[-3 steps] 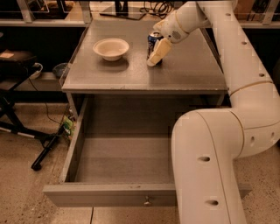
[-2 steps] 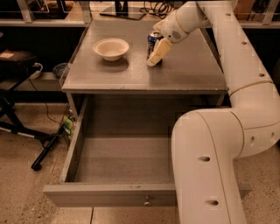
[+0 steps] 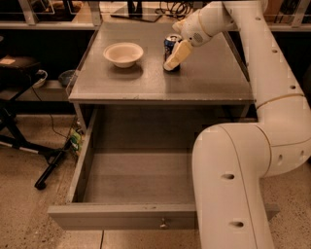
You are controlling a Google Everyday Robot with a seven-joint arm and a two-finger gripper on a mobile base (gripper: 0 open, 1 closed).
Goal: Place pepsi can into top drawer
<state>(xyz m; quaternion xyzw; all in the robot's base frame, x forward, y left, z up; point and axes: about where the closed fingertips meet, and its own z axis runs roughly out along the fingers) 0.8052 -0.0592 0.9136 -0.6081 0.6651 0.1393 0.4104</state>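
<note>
my arm bends over the table (image 3: 209, 82), gripper (image 3: 173, 54) touching the one pepsi can (image 3: 170, 43); i can't tell if it grips. one bowl (image 3: 123, 53), one open top drawer (image 3: 121, 216).

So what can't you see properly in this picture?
The pepsi can: in the camera view its lower part is hidden behind the tool, which sits against it above the tabletop; whether it grips is unclear.
The top drawer: its right side is hidden by the robot's arm.
The cables at the back: cut off by the top edge.

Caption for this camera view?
Gripper at the pepsi can on the tabletop, bowl nearby, top drawer pulled open below.
</note>
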